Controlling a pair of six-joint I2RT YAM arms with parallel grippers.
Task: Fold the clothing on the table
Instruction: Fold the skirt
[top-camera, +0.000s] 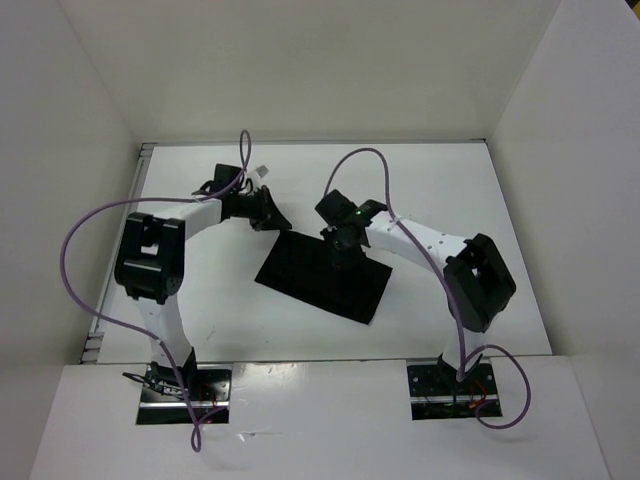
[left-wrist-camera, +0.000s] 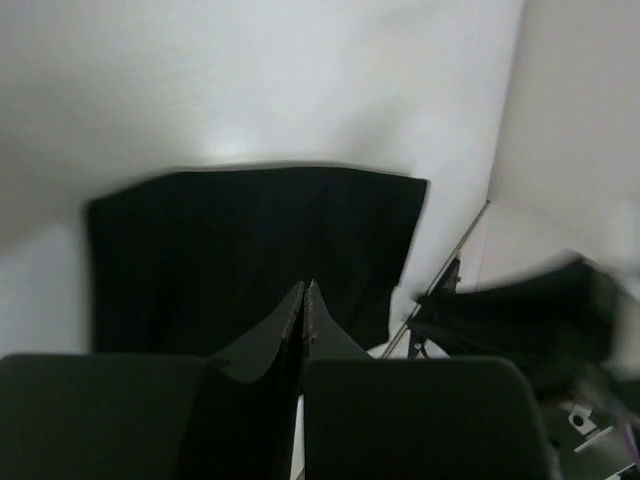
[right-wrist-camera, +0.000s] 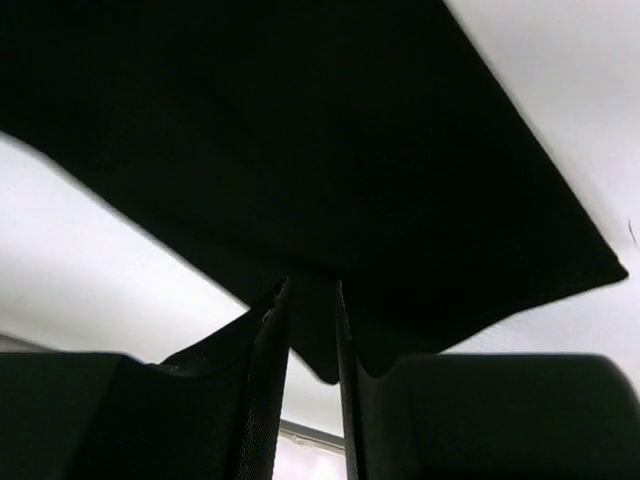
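One white table (top-camera: 200, 300). One black garment (top-camera: 310, 275) lies flat as a rectangle at its middle, between two arms. The left claw (left-wrist-camera: 304, 300) is pressed closed and empty, near the garment's far left corner. The right claw (right-wrist-camera: 312, 300) stands narrowly parted over the garment's edge.

You get bright, even overhead light on the white worktop (top-camera: 430, 180), shadows soft. Both wrist views are blurred: edges of the clothing (left-wrist-camera: 250, 250) smear, with pale glare just beyond it.
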